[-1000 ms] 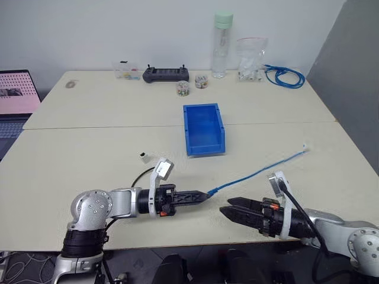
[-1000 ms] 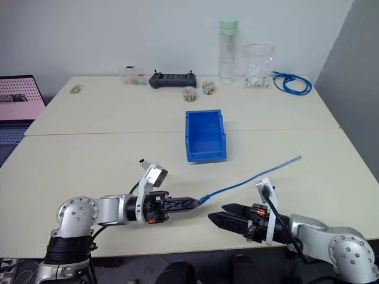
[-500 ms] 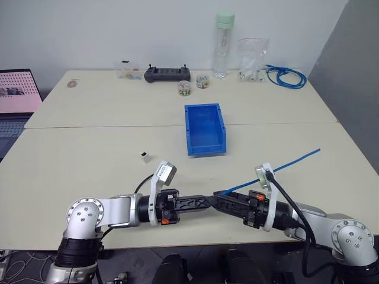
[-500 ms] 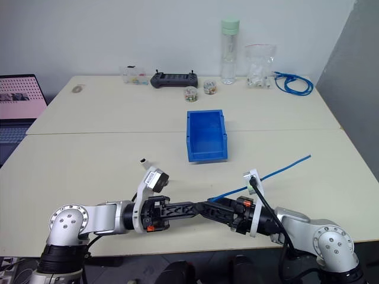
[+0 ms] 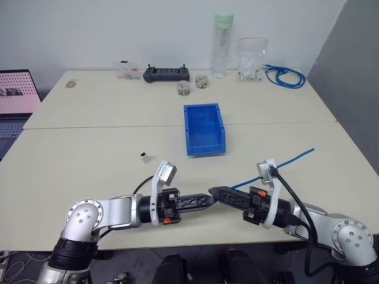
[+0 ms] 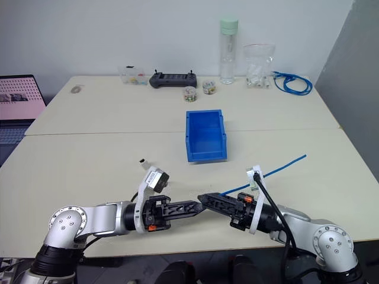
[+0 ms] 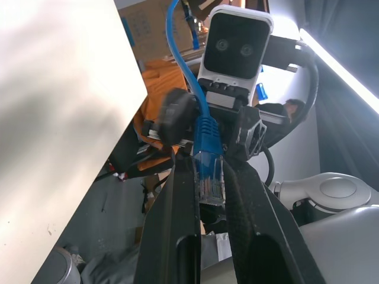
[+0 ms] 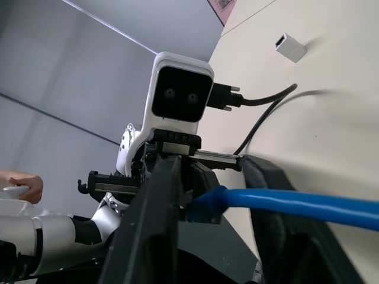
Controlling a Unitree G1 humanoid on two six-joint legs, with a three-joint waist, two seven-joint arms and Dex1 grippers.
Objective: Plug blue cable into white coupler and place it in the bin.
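**A:** Which step are we in? We judge it a handover in front of the bin [image 5: 204, 128]. Our left pincer [image 5: 208, 200] is clamped shut on the plug end of the blue cable [image 5: 278, 164], and the left wrist view shows the clear plug and blue boot squeezed between its two black fingers [image 7: 167, 228].

**B:** And our right pincer [image 5: 214, 190] meets it tip to tip, nearer us than the bin. In the right wrist view the cable runs between its fingers [image 8: 155, 204], which stand a little apart on either side of it. We cannot tell whether they grip it yet.

**A:** The rest of the cable trails off to the right of the bin, lifted clear of the surface [image 5: 89, 148] towards its far end. The white coupler [image 5: 144, 157] lies loose to the left of the bin, well apart from both pincers, not yet plugged.

**B:** So the next move, as we judge it, calls for one pincer to keep the plug steady while the other goes for the coupler, then a straight, lined-up push into the socket.

**A:** Materials matter here. The cable is thin, rubbery and fairly stiff, so it sticks out nearly straight. The plug is hard clear plastic, small and squared.

**B:** The coupler is a tiny smooth white block, easy to knock aside. The bin is rigid glossy blue plastic, rectangular, with upright walls. The surface is pale, matte and flat.
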